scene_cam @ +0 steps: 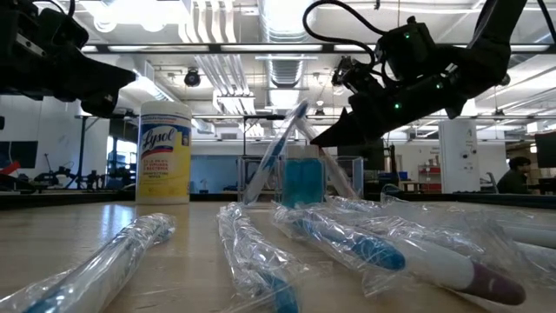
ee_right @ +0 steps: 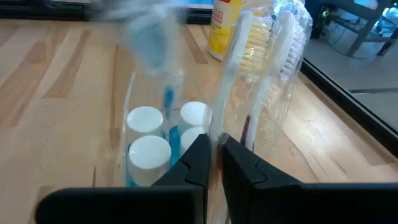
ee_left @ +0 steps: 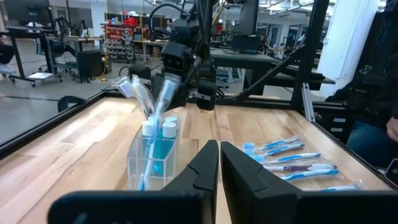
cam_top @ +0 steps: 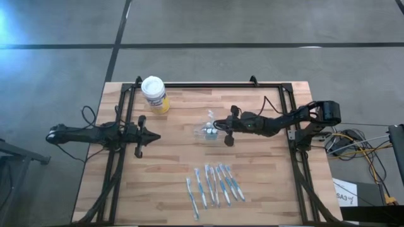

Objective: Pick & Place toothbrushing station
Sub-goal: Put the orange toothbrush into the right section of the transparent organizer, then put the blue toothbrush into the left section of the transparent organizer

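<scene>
High view looks straight down on the whole surface [cam_top: 265, 170]. Low view sits at surface level, facing across. Both wrist views look close at the clear holder [ee_left: 152, 158], which all four share.

The left gripper [ee_left: 219, 163] sits well above the wooden table [ee_left: 74, 155], its jaws nearly touching with only a thin slit between them. Just beyond stands the clear holder [ee_left: 155, 152], with white-capped pieces and blue inside (three wrapped brushes lean out of its top). The right gripper [ee_left: 180, 65] hangs right behind the holder, at those brushes. Off to one side, wrapped toothbrushes [ee_left: 292, 158] lie in a loose row on the table.
</scene>
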`<state>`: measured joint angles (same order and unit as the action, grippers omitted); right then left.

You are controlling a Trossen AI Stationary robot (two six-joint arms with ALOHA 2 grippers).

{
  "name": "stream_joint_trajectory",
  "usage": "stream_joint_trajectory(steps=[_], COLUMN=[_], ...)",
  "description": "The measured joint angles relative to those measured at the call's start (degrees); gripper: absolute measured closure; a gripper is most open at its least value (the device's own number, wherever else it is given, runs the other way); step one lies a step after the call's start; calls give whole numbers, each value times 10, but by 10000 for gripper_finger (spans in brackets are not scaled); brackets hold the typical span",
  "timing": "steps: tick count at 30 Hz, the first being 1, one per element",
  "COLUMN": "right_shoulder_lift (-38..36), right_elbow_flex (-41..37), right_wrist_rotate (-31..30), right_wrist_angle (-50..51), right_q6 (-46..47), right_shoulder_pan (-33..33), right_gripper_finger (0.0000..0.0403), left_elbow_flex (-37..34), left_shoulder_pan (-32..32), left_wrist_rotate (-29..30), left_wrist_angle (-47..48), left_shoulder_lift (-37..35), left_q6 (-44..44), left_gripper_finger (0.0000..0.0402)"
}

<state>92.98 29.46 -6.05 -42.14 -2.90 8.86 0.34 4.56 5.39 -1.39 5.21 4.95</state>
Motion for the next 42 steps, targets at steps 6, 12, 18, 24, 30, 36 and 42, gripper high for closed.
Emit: stream_joint_trajectory(steps=[6,12,18,24,30,36,42], right_shoulder_lift=[-1,-12,-28,-36,-87,-225,-391], right_elbow_flex=[2,1,-1,-1,-3,-8,-44], right_wrist_rotate=[0,0,0,0,0,6,110], right_wrist_angle=[1,7,6,7,39,147,153], right_q6=[19,32,32,29,11,9,-18], right_shoulder_pan=[0,0,0,0,0,-3,-5], right_gripper_finger=[357,322,282,257,250,256,267], left_elbow_flex=[0,0,0,0,0,0,0], left_shoulder_pan=[0,0,0,0,0,0,0], left_wrist_rotate=[0,0,0,-7,-10,-14,-18], left_wrist_angle=[0,1,1,2,2,2,3], left_shoulder_lift=[0,0,3,4,6,6,6], left_q6=[1,2,5,10,10,11,11], left_gripper_finger=[384,383,381,385,380,385,383])
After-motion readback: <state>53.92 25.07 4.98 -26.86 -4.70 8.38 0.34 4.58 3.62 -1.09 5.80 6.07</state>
